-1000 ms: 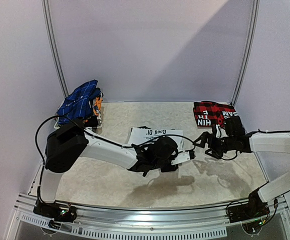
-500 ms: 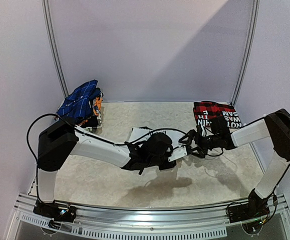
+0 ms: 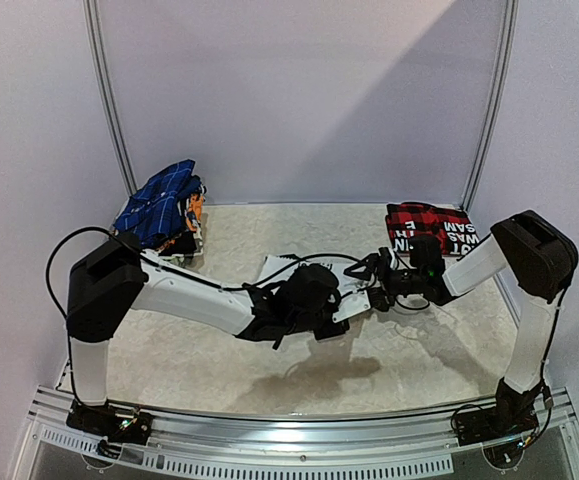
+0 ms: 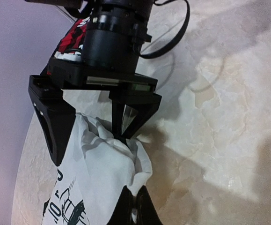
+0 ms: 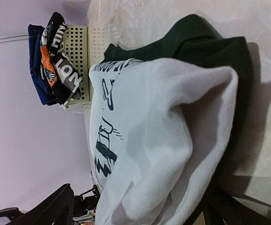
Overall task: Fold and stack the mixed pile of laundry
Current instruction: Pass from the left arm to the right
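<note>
- From the top view, your right claw (image 3: pixel 377 285) has swung in from the right side of the counter (image 3: pixel 449 340) to the middle, and its elbow has lifted. A second ago it hung well short of the cloth. Now it sits just beside the left claw (image 3: pixel 357 300), at the right-hand edge of the white T-shirt (image 3: pixel 277 268).
- The left arm has barely shifted (a slight drift leftward), so the shirt is in the same central spot. The plaid shirt (image 3: pixel 429 228) lies folded at the far right. The blue checked cloth (image 3: pixel 159 205) sits heaped on the basket (image 3: pixel 197 238) at the far left. Neither has been touched.
- In the left wrist view, the left claw is pinched tight on a bunched corner of the white T-shirt (image 4: pixel 102 168), holding it just off the counter. The right claw (image 4: pixel 91 145) faces it with jaws spread wide, one finger on each side of the same bunch and not yet gripping.
- In the right wrist view, the shirt's raised fold (image 5: pixel 158 140) fills the gap between the spread fingers (image 5: pixel 55 208), and its dark green part (image 5: pixel 205 42) lies beyond. The basket with its remaining pile shows at the back.
- For you, this looks like a second grip or handover being set up. Close the right claw only once the cloth sits deep between the fingers, because a shallow pinch on this loose fold could slip and undo the fold.
</note>
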